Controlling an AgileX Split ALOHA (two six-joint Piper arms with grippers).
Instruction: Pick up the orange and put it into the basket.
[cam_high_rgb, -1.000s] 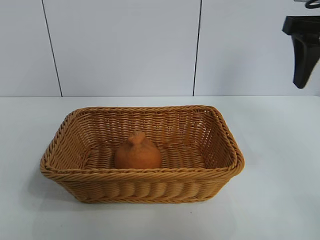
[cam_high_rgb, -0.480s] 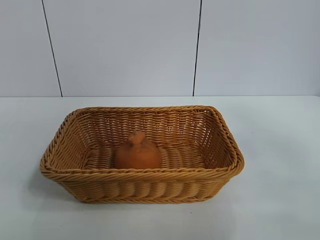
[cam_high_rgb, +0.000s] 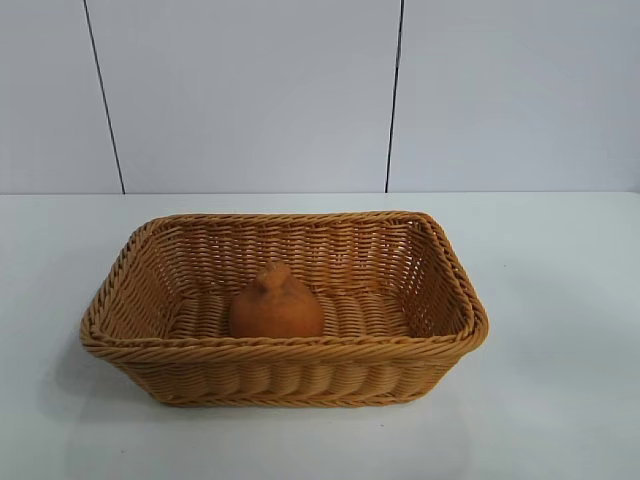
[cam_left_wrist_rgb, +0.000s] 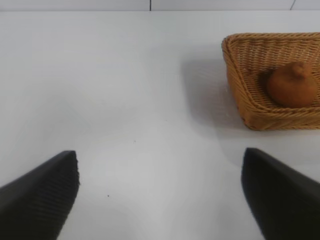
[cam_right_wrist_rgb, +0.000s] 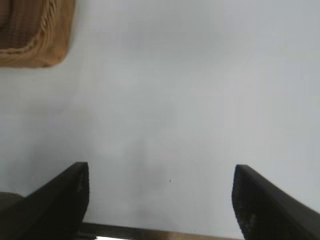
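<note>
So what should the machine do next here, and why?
Probably nothing more than stay parked. The orange already sits on the floor of the basket, knob up. Both tools, left and right, are open, hold nothing, and hang over bare table away from the basket, so the job looks done.

basket (cam_right_wrist_rgb: 35, 35) cut by edge; orange (cam_high_rgb: 276, 305) base behind rim.

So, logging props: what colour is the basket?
Golden tan wicker basket, clearest in the exterior view.
</note>
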